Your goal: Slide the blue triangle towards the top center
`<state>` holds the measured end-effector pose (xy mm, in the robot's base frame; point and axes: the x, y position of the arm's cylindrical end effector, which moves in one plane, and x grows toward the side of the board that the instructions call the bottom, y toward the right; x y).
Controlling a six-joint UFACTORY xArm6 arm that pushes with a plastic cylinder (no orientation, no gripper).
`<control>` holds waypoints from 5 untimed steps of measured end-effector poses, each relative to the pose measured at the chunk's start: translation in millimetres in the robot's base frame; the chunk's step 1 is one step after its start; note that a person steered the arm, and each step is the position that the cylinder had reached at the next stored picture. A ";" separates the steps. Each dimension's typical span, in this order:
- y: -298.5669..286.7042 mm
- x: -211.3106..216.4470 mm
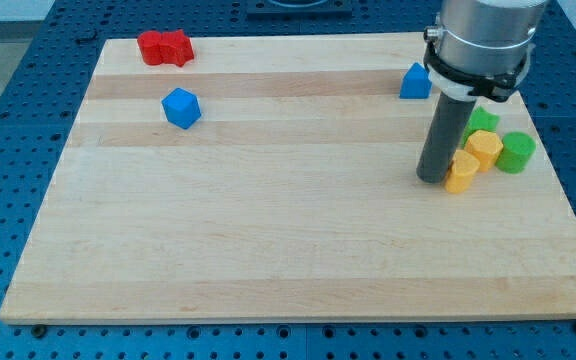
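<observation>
My tip [433,179] rests on the board [268,250], toward the view's right side. I carry no jaws to open or close, only the dark rod, and it has hold of nothing. Just at 3 o'clock from my tip sits a yellow block [460,172], so near that I cannot tell whether we touch. Beyond it, at about 2 o'clock, lies a second yellow block [485,148], then a green cylinder [516,152] farther right, and another green block [483,120] above them, partly hidden behind my rod.

The blue triangle [415,81] stands at roughly 12 o'clock from my tip, a little to the left, well apart from it, close to the board's top edge on the right half.

Far off at 10 o'clock a blue cube [181,108] sits on the board's left part. Farther still, in the top left corner, lies a red block [164,47].
</observation>
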<state>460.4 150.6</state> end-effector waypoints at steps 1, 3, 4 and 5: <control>-6.7 0.0; -65.4 -20.3; -69.7 -66.8; -45.8 -107.2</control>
<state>353.2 104.9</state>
